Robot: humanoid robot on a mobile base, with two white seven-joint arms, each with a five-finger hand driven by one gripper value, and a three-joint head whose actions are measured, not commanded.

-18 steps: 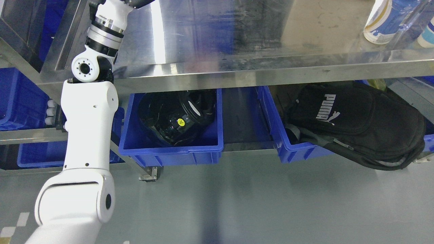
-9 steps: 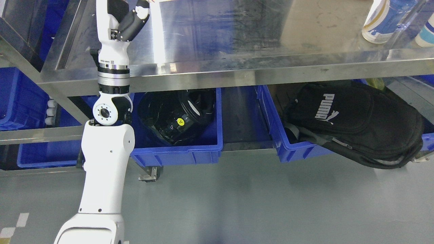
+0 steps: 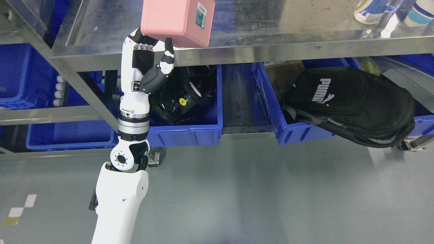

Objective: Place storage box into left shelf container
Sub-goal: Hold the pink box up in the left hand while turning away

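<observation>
- Count: one robot arm in view, the left, rising from the bottom edge left of centre to the upper left of the frame; right arm not seen.
- One pink storage box [image 3: 177, 21] at top centre-left, in front of the edge of the steel shelf [image 3: 271, 47].
- Blue bins: two on the lower shelf at mid-frame, the left bin [image 3: 190, 130] holding black gear with a yellow sticker, the right bin [image 3: 298, 130] holding one black backpack [image 3: 356, 105] that overhangs its front. More blue bins at far left, partly hidden by the frame posts.
- Two bottles [image 3: 368, 8] at upper right on the steel shelf, cut off by the frame edge.
- Left hand [image 3: 149, 57]: fingers curled up under the box's lower left corner, thumb against its underside; the box sits gripped from below.
- Change from half a second ago: the box was out of frame then; it is now in view, with the hand lower in the picture. The whole scene has also shifted, so the camera has moved.
- Box appearance: plain pale pink, rounded edges, tilted slightly, a small teal-and-white label on its right face. Print too small to read.
</observation>
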